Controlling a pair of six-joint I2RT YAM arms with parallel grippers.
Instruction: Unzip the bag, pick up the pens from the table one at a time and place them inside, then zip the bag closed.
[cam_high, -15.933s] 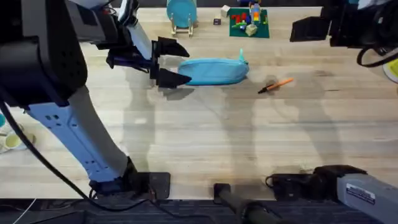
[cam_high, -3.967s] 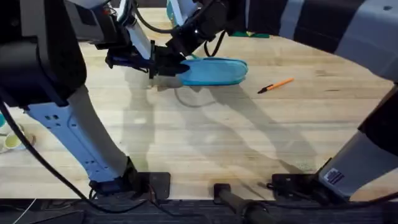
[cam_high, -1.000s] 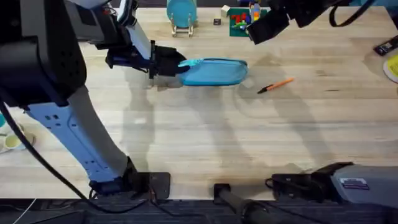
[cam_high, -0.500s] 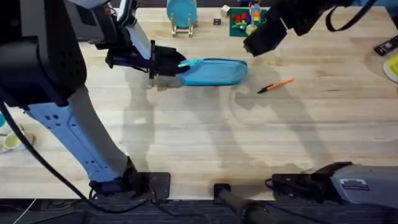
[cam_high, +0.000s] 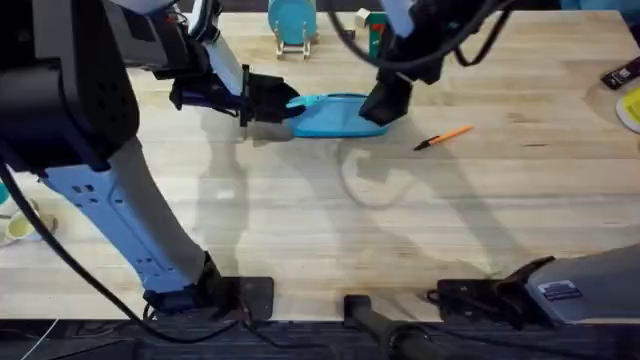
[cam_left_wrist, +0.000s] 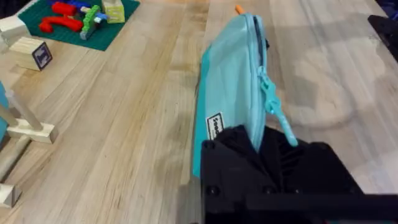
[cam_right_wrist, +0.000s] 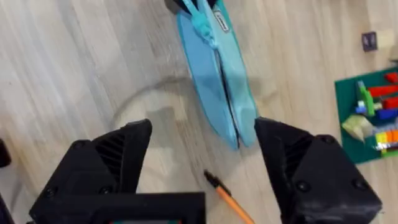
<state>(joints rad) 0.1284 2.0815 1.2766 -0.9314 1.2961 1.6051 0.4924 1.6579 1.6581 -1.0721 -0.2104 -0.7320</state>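
The light blue bag (cam_high: 335, 115) lies on the table (cam_high: 330, 230), with my left gripper (cam_high: 272, 104) shut on its left end. In the left wrist view the bag (cam_left_wrist: 233, 81) stretches away from the black fingers (cam_left_wrist: 236, 155), and the teal pull tab (cam_left_wrist: 280, 118) sits close to them. A dark slit runs along the zipper line of the bag (cam_right_wrist: 217, 81). My right gripper (cam_high: 385, 100) hangs open over the bag's right end, one finger (cam_right_wrist: 112, 162) on each side. An orange pen (cam_high: 445, 137) lies just right of the bag, and the pen (cam_right_wrist: 227, 196) shows near the right fingers.
A teal disc on a wooden stand (cam_high: 292, 25) and a green baseplate with bricks (cam_high: 375, 30) stand at the back behind the bag. A small wooden block (cam_left_wrist: 31, 53) lies near the baseplate (cam_left_wrist: 81, 18). Open tabletop stretches in front of the bag.
My right arm has swung in from the back right and come down over the bag's right end. The left gripper, the bag and the pen have stayed put.
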